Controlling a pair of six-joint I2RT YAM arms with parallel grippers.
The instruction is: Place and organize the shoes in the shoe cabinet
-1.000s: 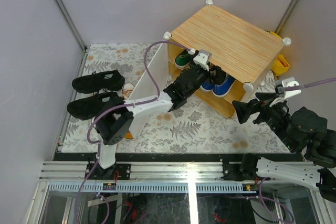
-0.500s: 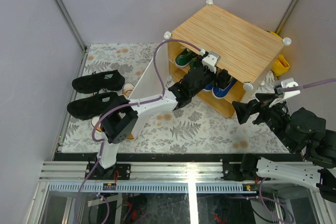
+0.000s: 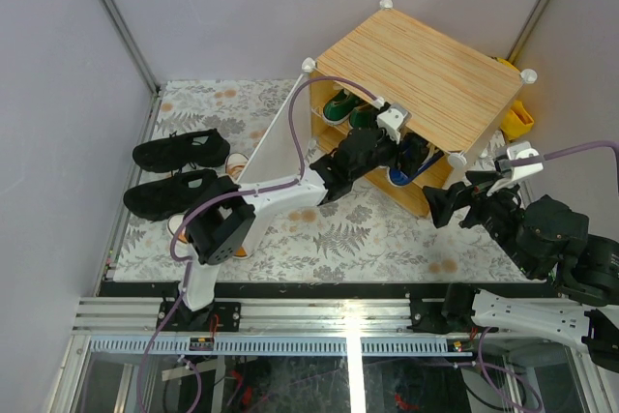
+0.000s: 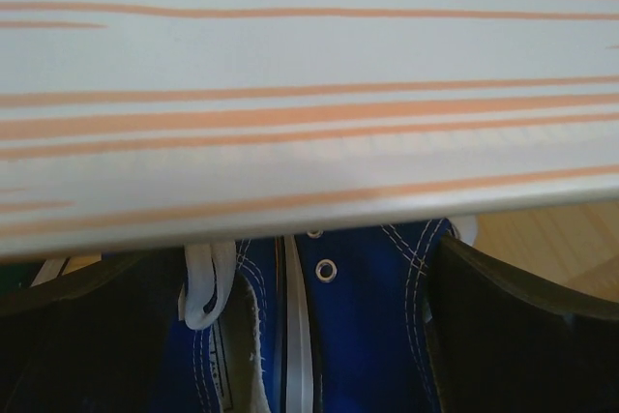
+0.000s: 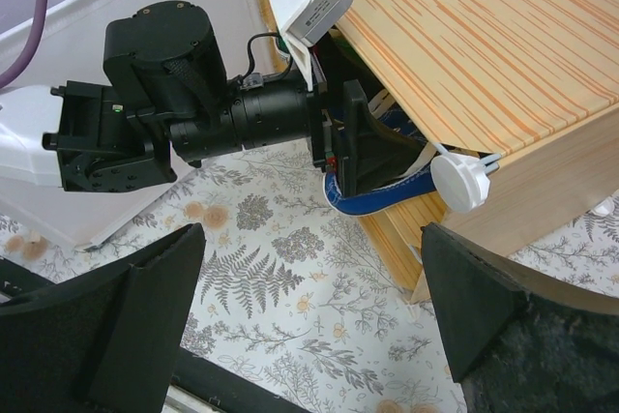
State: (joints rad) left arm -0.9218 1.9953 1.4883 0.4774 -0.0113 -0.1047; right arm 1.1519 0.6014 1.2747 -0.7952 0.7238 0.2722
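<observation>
Left hand [image 3: 401,154] open — blue shoe [image 4: 358,336] between fingers [image 4: 503,336], inside shoe cabinet [image 3: 426,65].

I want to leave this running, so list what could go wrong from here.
1. The left gripper sits, jaws open, right under the top of the shoe cabinet; lifting it could hit that top.
2. The blue sneaker lies between its fingers, sole jutting out in front; backing out may drag it off.
3. The right gripper, open, hangs near the cabinet's front corner; the arms could clash.
</observation>
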